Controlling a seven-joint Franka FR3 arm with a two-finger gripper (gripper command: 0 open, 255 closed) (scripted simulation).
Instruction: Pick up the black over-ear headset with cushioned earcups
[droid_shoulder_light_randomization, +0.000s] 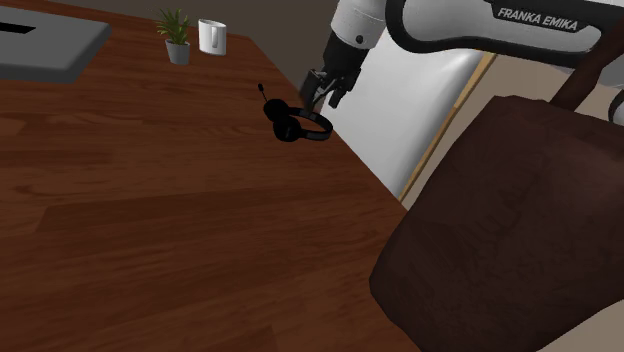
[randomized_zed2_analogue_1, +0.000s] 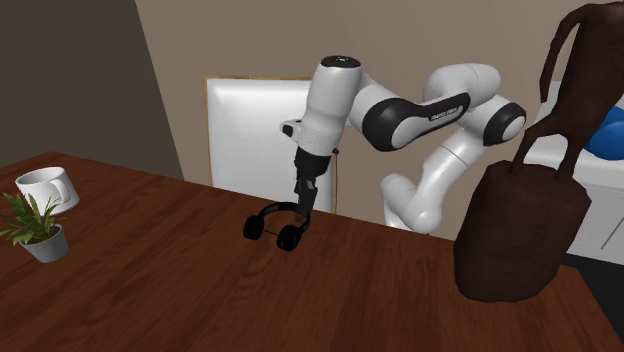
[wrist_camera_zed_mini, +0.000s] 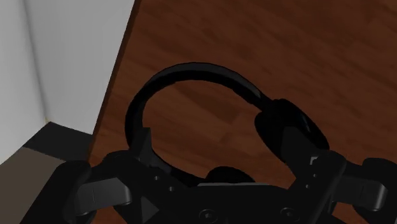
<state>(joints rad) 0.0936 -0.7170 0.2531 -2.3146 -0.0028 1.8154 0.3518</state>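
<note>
The black over-ear headset (droid_shoulder_light_randomization: 296, 124) lies on the brown wooden table (droid_shoulder_light_randomization: 150, 220), close to the table's edge on the shoulder view's right. A thin mic boom sticks up from one earcup. My black gripper (droid_shoulder_light_randomization: 327, 100) hangs just above its headband, on the edge side. In the second exterior view the gripper (randomized_zed2_analogue_1: 303, 212) points straight down at the headset (randomized_zed2_analogue_1: 274, 226), its tips at the height of the band. From the wrist, the headset (wrist_camera_zed_mini: 203, 83) shows its arc and cushioned earcups, and the gripper (wrist_camera_zed_mini: 222, 184) is open, its fingers wide apart, one over the headband and the other over an earcup.
A white mug (droid_shoulder_light_randomization: 211, 36) and a small potted plant (droid_shoulder_light_randomization: 176, 36) stand at the far end of the table, beside a flat grey object (droid_shoulder_light_randomization: 40, 45). A dark brown bag (droid_shoulder_light_randomization: 520, 220) stands on the table near its edge, and a white panel (randomized_zed2_analogue_1: 250, 130) rises behind the headset.
</note>
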